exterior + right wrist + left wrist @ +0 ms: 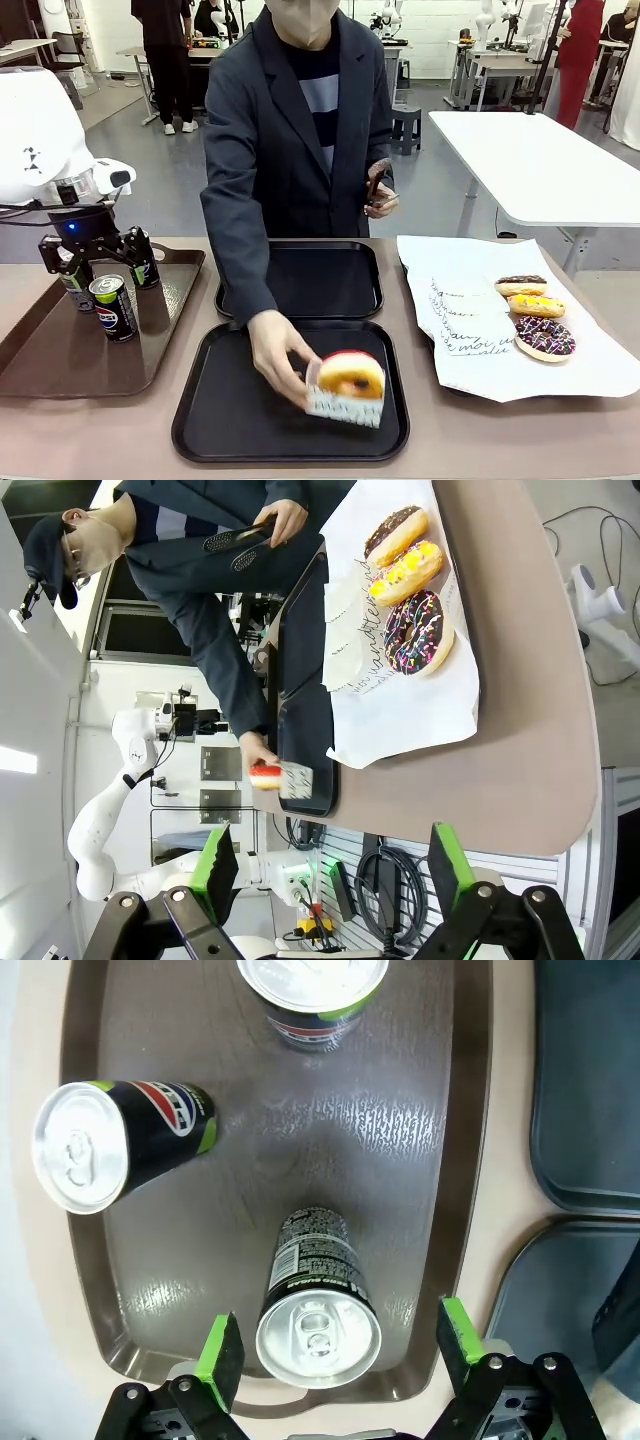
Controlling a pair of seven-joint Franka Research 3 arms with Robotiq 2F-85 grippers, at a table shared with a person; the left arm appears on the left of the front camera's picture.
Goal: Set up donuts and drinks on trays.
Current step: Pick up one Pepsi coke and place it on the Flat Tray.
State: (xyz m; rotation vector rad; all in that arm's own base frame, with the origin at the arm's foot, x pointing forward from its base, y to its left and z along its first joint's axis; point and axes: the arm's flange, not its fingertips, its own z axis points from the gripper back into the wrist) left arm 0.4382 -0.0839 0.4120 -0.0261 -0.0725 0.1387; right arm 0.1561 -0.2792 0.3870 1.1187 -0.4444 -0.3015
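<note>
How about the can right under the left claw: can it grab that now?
Probably yes: the left claw hangs open above the can, a green pad either side, and the other two cans stand well apart.

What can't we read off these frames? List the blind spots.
- Front view: the paper wrapper hides the lower half of the donut. The person's hand covers its left side.
- Front view: the left jaws cover the top of the rear can.
- Left wrist view: the far can is cut off by the top edge.
- Front view: the dark thing in the person's other hand is too small to identify.
</note>
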